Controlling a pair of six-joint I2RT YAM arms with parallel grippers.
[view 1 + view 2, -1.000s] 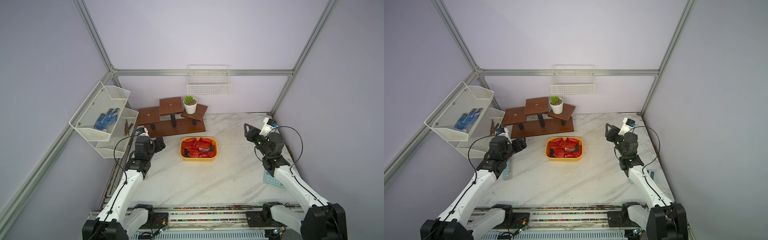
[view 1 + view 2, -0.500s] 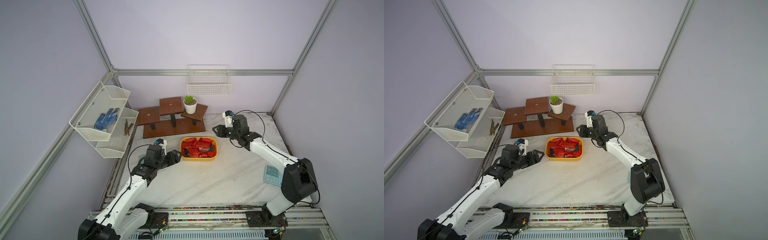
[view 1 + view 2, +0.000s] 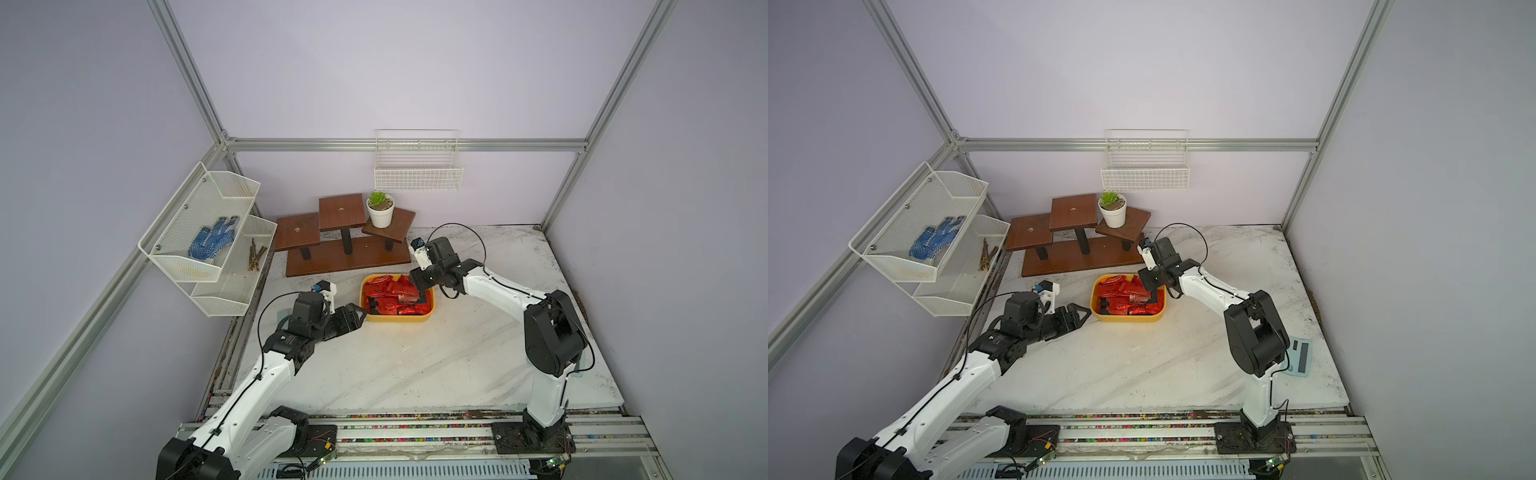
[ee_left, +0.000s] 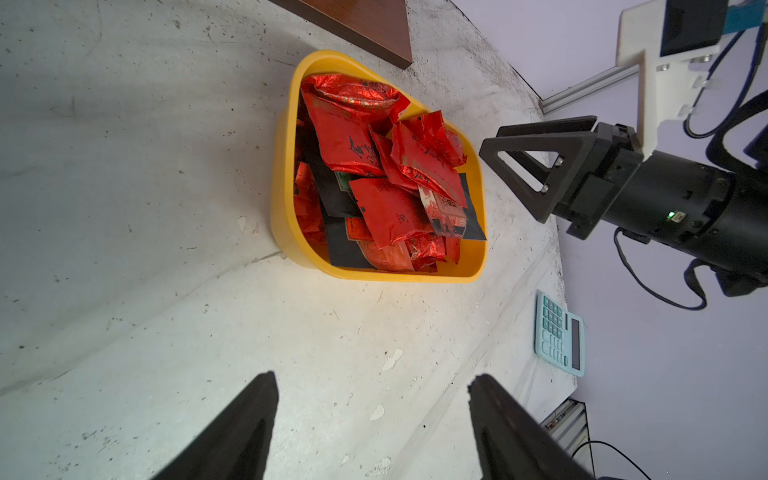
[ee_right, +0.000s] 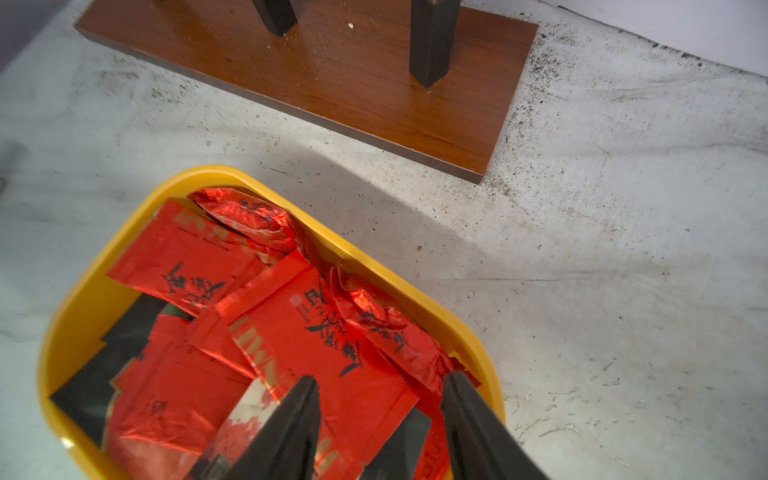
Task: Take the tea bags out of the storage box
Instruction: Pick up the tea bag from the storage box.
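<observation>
Both top views: the yellow storage box (image 3: 397, 320) sits on the marble table (image 3: 415, 365) just in front of the wooden stand (image 3: 349, 257), with its long axis running left to right, parallel to the stand's base. The tea bags (image 3: 388, 297) fill it in a loose heap. The left gripper (image 3: 362, 316) lies low just beside the box's left end, pointing at it, jaws wide apart and empty. The right gripper (image 3: 420, 296) points down over the box's right half. In a top view a pale blue calculator (image 3: 1300, 357) shows near the table's right edge, partly behind the right arm. Left wrist view: black sachets (image 4: 338, 247) lie under the red packets (image 4: 386, 208), which point every way. The right gripper shows side-on over the far rim, jaws parted, nothing held. Right wrist view: its fingers (image 5: 291, 424) stand apart over the heap, with one packet between the tips, unclamped. Black lettering is legible on the foil.
</observation>
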